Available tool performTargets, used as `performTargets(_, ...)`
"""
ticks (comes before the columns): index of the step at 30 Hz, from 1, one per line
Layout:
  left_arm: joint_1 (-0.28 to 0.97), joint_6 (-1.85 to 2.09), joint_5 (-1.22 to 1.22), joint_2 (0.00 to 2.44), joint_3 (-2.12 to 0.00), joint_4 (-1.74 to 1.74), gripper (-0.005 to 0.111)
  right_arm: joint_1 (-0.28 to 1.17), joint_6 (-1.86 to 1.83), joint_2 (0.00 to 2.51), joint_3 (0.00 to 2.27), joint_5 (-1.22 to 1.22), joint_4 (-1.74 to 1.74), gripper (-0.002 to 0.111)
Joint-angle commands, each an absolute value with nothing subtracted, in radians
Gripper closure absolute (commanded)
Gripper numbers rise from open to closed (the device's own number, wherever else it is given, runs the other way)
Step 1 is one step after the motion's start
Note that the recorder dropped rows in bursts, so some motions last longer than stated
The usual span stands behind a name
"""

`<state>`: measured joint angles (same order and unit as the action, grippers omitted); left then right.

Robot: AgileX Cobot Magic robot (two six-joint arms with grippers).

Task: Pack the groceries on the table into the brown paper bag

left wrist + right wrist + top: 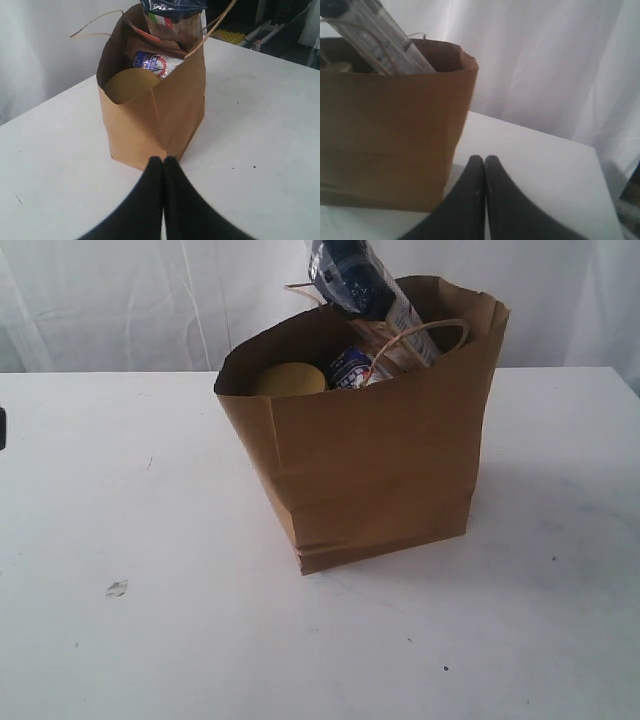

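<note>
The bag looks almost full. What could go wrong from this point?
1. The spaghetti packet sticks up far above the rim of the brown paper bag; a knock could tip it out or unbalance the bag.
2. The shut left gripper and right gripper both face the bag's lower corners; a straight forward move might shove it.
3. A small white lump lies on the table and may be left unpacked.

Ahead of my matt black left fingers (pixel 147 200), the bag (pixel 150 120) is dull, creased kraft paper; its spaghetti packet (pixel 172 6) is glossy plastic film (crinkled at the end); the table (pixel 260 115) beneath them is smooth, matt.
</note>
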<state>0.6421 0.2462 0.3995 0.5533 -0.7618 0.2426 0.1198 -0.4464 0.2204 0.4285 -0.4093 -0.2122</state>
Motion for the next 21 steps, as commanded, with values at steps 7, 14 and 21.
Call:
performTargets(7,0.640,0.239,0.390,0.546,-0.759,0.255,0.107,0.118,-0.407,0.106,0.172,0.065,-0.161,0.108)
performTargets(14,0.640,0.241,0.390,0.546,-0.759,0.255,0.107,0.118,-0.052,0.102,0.047,0.071,-0.036,0.108)
performTargets(21,0.640,0.241,0.390,0.546,-0.759,0.255,0.107,0.118,-0.039,0.099,0.000,0.053,-0.031,0.108)
